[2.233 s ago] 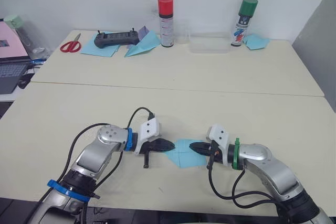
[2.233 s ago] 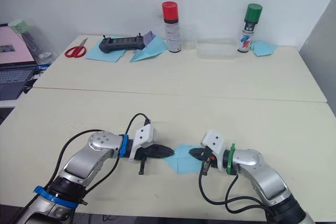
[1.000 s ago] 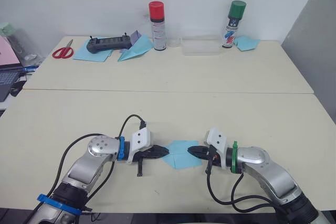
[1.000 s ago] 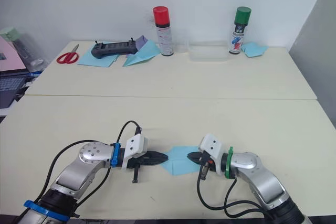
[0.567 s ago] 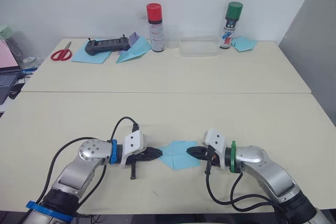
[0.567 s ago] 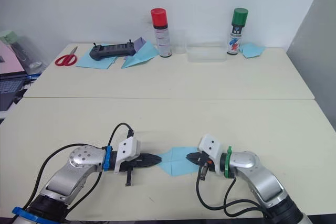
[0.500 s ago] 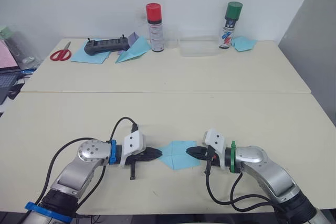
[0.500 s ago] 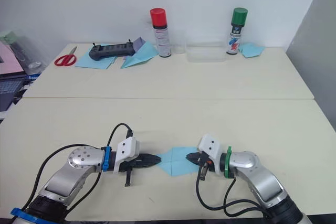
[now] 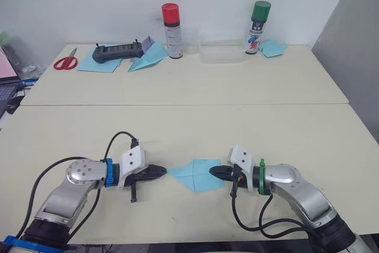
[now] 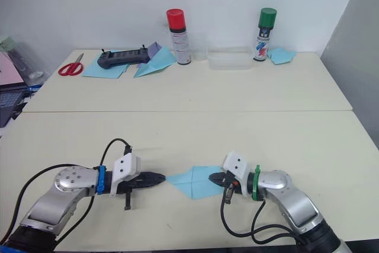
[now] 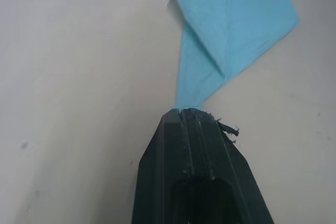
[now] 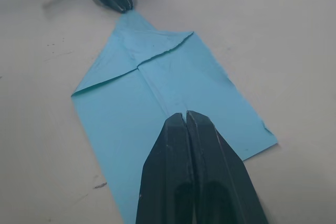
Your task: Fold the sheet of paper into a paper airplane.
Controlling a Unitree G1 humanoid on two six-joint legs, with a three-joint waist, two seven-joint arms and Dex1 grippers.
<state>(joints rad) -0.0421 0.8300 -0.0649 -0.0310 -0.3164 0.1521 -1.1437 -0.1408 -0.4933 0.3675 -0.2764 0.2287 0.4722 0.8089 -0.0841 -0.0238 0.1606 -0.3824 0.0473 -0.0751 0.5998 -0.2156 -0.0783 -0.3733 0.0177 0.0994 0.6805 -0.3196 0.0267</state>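
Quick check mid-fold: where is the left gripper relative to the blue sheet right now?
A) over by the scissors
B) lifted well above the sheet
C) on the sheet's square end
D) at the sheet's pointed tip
D: the left gripper sits fingers together at the pointed tip of the sheet of paper, while the right gripper rests on the other end.

Loads of bare table (image 9: 249, 128) around the sheet of paper (image 9: 198, 174), nothing to bump into up close. All the clutter sits along the far edge: scissors (image 9: 63, 62), controller (image 9: 116, 52), two spray cans (image 9: 170, 23), clear tray (image 9: 221, 52).
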